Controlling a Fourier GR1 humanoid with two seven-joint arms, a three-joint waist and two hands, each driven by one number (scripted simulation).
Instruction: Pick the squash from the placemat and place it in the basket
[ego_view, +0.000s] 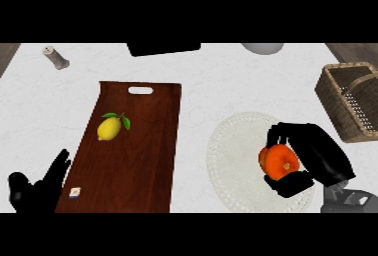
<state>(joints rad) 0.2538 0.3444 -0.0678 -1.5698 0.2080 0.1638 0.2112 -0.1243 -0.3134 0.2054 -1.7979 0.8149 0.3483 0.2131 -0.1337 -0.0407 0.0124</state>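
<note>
Two hands show in the head view, and only the right one is at work. We see our right hand (323, 154) over the right part of the round white placemat (230, 150). Its fingers curl over the top of the orange squash (278, 161) and the thumb closes in from below, so the squash sits pinched between them. The squash is over the placemat; from this steep angle we cannot tell whether it rests on the mat or is lifted off it. Our left hand (35, 187) rests at the lower left edge, fingers straight and spread, pointing up. It is beside the long wooden board (144, 150), on which a lemon (109, 128) lies. The wicker basket (332, 100) stands at the right edge, further up the counter than the placemat and apart from it, its handle arching across the opening.

We judge the step in hand to be the grasp itself, or the very start of the lift; the placing is not yet done. Next we need to raise the squash clear of the mat and carry it up and to the right. Then we bring it over the basket's rim, passing beside the handle, and lower it inside before straightening the fingers.
</note>
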